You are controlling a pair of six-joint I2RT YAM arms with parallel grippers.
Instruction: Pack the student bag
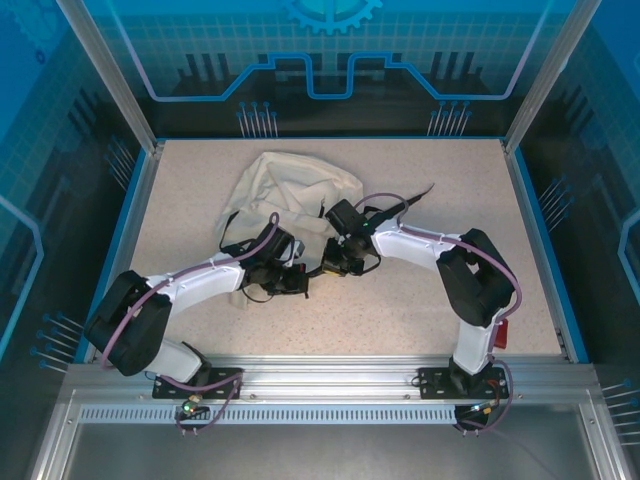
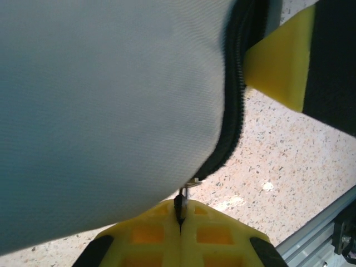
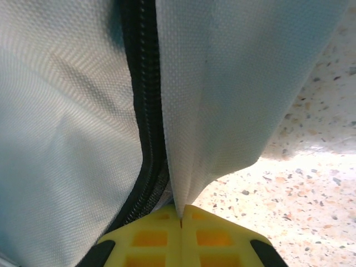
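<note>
The student bag [image 1: 290,188], cream fabric with black zip trim, lies crumpled at the middle back of the table. At its near edge both arms meet. My left gripper [image 2: 181,216] is shut on the small black zip pull [image 2: 181,201], which hangs by a metal ring from the black zip [image 2: 236,100]. The bag's cream cloth [image 2: 111,111] hangs just above the fingers. My right gripper [image 3: 182,211] is shut on a fold of the bag's fabric [image 3: 233,94], right beside the closed black zip [image 3: 146,111]. In the top view the left gripper [image 1: 296,281] and right gripper [image 1: 334,264] sit close together.
A yellow finger [image 2: 281,61] of the other gripper is seen at the upper right in the left wrist view. A black strap trails from the bag behind the right arm. Speckled tabletop [image 1: 400,310] lies open in front; blue walls ring the table.
</note>
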